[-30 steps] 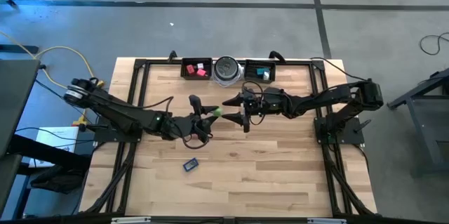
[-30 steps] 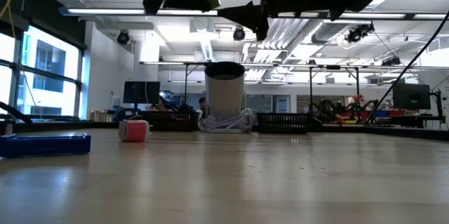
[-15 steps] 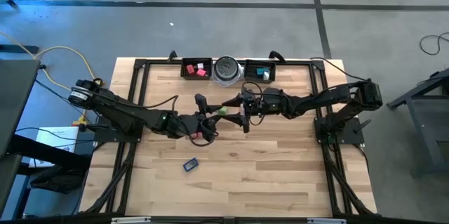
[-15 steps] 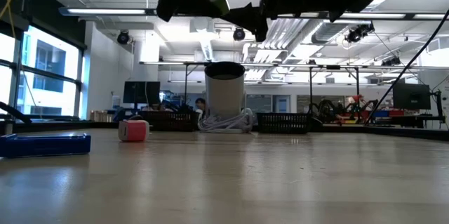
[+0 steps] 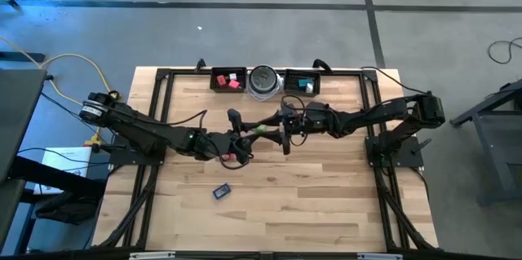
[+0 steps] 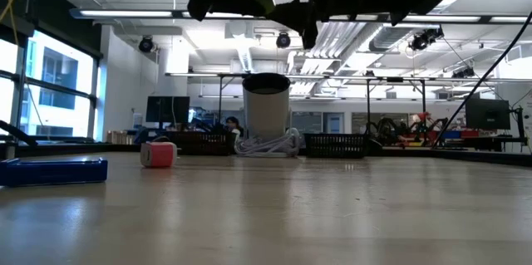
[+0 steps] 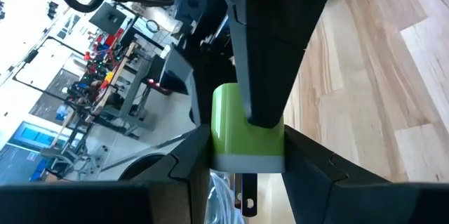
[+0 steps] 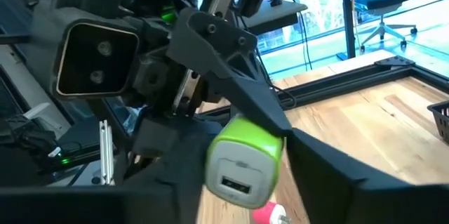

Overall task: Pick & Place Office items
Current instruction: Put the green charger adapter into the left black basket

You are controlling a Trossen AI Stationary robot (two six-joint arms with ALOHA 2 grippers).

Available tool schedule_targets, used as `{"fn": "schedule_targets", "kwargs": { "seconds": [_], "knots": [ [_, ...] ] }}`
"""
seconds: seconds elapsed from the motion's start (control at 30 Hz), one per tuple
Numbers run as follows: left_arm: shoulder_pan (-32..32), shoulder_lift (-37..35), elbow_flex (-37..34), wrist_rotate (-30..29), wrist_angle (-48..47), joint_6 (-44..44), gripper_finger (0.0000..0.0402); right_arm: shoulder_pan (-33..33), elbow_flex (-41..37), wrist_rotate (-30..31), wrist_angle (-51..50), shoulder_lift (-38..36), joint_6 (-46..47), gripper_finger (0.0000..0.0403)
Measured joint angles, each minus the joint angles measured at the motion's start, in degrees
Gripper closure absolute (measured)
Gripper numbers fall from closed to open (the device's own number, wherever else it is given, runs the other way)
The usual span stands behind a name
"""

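A green cube (image 5: 259, 129) with a white end face (image 8: 235, 178) is held above the middle of the table, where the two grippers meet. My left gripper (image 5: 254, 132) comes from the table's left and is shut on it. My right gripper (image 5: 267, 123) comes from the right and is open; its fingers stand on either side of the cube (image 8: 242, 157), and I cannot tell whether they touch it. A blue flat piece (image 5: 222, 191) lies on the wood nearer the near edge. A red and white piece (image 6: 158, 154) lies under my left arm. My left gripper pinches the green cube by two opposite sides (image 7: 228, 133) between its two fingers (image 7: 193, 157), coming level from the table's left. The cube is lifted clear of the table. One finger of my right gripper (image 7: 259, 76) crosses in front of its far end.
Along the far edge stand a black tray with red and pink blocks (image 5: 231, 81), a round silver-grey disc (image 5: 263, 81) and a black tray with a teal block (image 5: 306, 85). A black frame (image 5: 163, 77) runs round the table. Bare wood lies toward the near edge.
My left gripper has carried the green cube a short way toward the table's right, in between my right gripper's fingers. The right arm has kept still.
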Motion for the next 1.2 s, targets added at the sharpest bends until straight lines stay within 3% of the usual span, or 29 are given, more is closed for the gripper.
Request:
{"fn": "schedule_targets", "kwargs": {
  "seconds": [0.13, 0.5, 0.7, 0.93, 1.2],
  "knots": [
    [0.0, -0.04, 0.0, -0.79, -0.07, 0.56, 0.0272, -0.01, -0.07, -0.32, -0.17, 0.0, 0.08, 0.0281],
    [-0.15, -0.07, 0.0, -0.64, 0.3, 0.52, 0.0271, -0.06, -0.07, -0.95, -0.08, 0.0, -0.93, 0.0282],
    [-0.21, -0.09, 0.11, 1.04, 1.92, -1.33, 0.0219, 0.0, -0.04, -2.62, 0.55, 0.0, -3.13, 0.0282],
    [-1.03, -0.95, 0.04, -1.26, 3.69, -2.47, 0.0206, 0.0, 0.04, -2.71, 1.18, -0.02, -4.38, 0.0282],
    [-5.49, -4.74, 0.02, -12.33, 4.06, -2.52, 0.0204, -0.66, -0.07, -2.82, 0.42, 0.02, -6.23, 0.0282]
  ]
}}
